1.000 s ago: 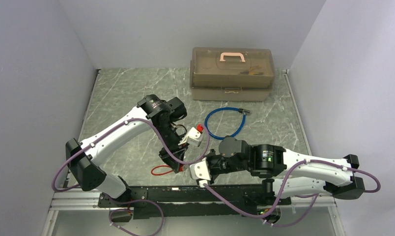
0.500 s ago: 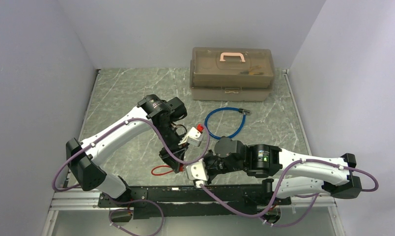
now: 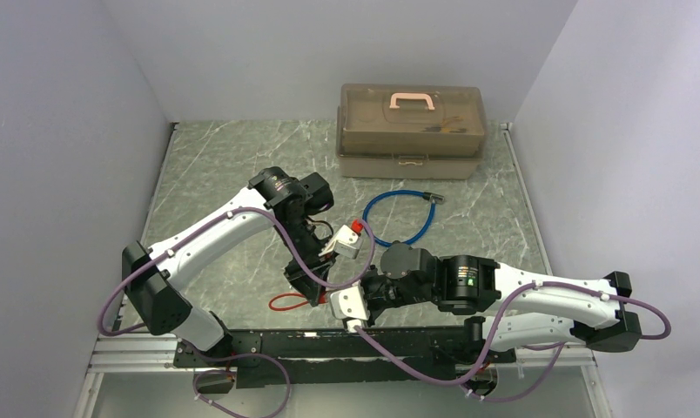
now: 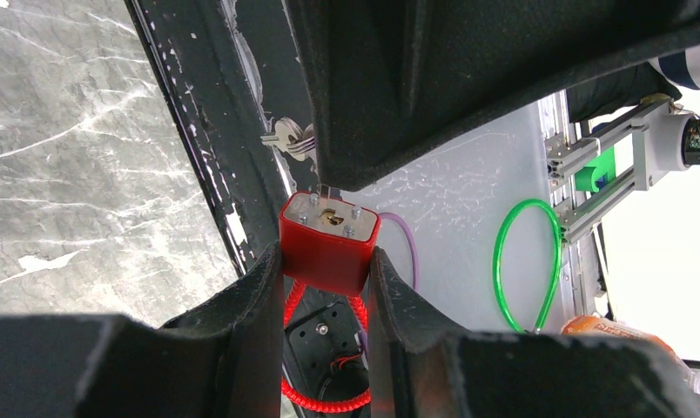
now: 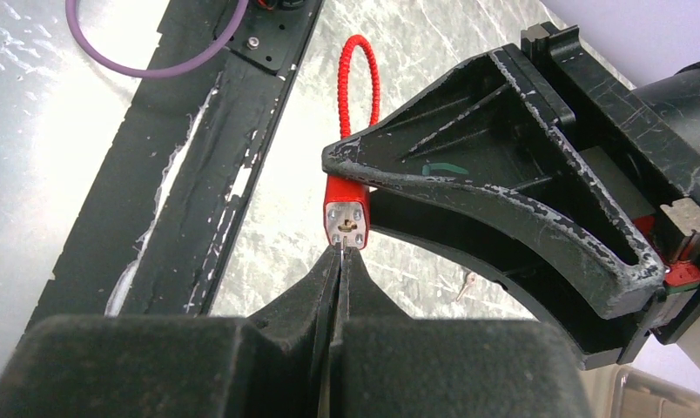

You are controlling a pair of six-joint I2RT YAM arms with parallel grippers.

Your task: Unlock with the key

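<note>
The red padlock [image 4: 329, 242] sits clamped by its sides in the left gripper [image 4: 326, 261], silver keyhole face turned toward the right arm. Its red cable loop [image 5: 360, 83] trails behind, near the front edge of the tabletop [image 3: 216, 165]. The key [image 5: 339, 251] is pinched edge-on in the right gripper [image 5: 338, 272], whose fingers are pressed together on it. The key's tip meets the rim of the silver face just beside the keyhole. Farther back lie a blue cable [image 3: 397, 218] and a toolbox [image 3: 412, 131], well apart from both arms.
</note>
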